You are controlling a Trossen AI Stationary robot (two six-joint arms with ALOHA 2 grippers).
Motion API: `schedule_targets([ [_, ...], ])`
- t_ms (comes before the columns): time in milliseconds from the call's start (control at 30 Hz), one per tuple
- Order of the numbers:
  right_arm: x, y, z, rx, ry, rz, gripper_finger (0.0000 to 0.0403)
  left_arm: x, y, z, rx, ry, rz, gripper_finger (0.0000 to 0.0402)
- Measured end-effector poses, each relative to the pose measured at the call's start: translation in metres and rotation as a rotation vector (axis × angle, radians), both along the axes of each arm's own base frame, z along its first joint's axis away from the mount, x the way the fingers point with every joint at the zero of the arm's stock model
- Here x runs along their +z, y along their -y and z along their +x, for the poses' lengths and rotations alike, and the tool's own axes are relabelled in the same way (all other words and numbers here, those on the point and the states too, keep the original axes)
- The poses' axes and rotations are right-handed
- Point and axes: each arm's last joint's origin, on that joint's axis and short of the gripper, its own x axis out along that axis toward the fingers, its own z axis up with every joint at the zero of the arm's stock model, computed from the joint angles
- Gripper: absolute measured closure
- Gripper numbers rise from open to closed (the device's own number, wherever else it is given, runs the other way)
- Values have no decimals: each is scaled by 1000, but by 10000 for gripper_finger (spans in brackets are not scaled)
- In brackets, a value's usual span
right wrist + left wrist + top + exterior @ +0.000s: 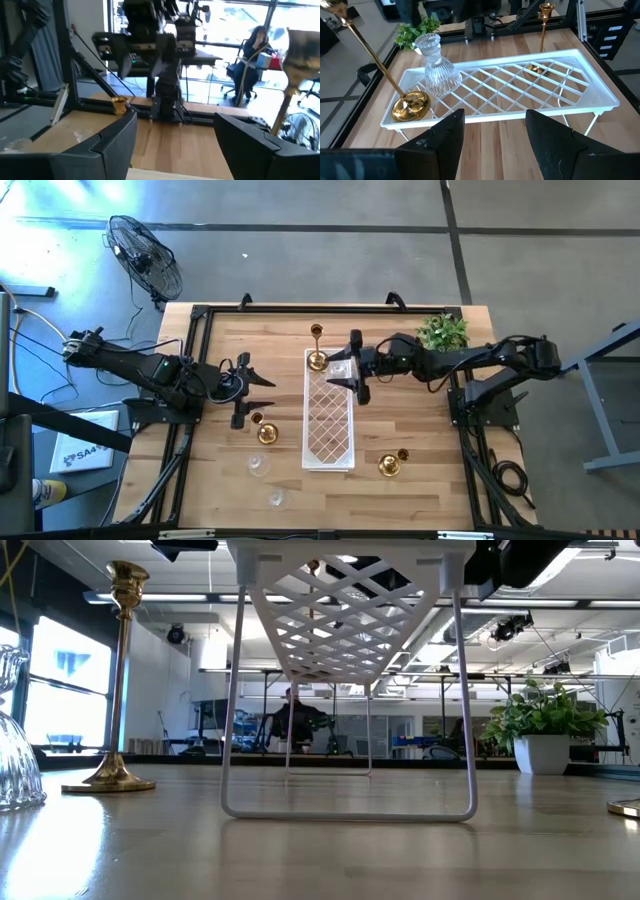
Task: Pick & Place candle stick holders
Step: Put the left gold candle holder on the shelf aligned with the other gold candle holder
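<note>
A long white lattice tray (328, 430) stands on thin legs mid-table. On its far end stand a tall brass holder (317, 352) and a clear glass holder (437, 70). My right gripper (352, 368) hovers open over that end, beside the glass holder, and touches nothing. My left gripper (252, 395) is open and empty left of the tray, facing its long side (495, 120). On the table stand a brass holder (265, 430) and two glass holders (258, 467) (276, 498) left of the tray, and a brass holder (390, 464) right of it.
A small green plant (443, 332) stands at the table's far right corner. A black frame (200, 315) runs along the table's edges. In the low view a person sits in the room beyond (295, 720). A fan (145, 255) stands on the floor at the far left.
</note>
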Motion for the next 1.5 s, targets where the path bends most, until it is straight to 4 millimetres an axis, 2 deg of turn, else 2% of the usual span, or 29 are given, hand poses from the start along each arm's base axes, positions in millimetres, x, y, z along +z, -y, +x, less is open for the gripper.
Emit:
schedule_targets([
  [233, 16, -14, -9, 38, 58, -37, 146, 0, 0, 0, 0, 0, -1, 197],
  [467, 29, -41, -20, 132, 80, -37, 146, 2, 0, -1, 5, 16, -19, 197],
  [600, 28, -63, -23, 201, 73, -93, 146, 7, -2, -9, 4, 47, -78, 197],
  [833, 24, -94, -27, 210, 48, -183, 146, 18, -6, -26, -25, 113, -124, 197],
  [967, 23, -106, -30, 246, 39, -184, 146, 15, -7, -36, -106, 57, -141, 197],
  [1200, 21, -116, -33, 278, 23, -186, 146, -2, -5, -47, -129, -140, -163, 197],
  [1500, 19, -116, -33, 237, 3, -189, 146, -4, 8, -48, -210, -172, -161, 197],
])
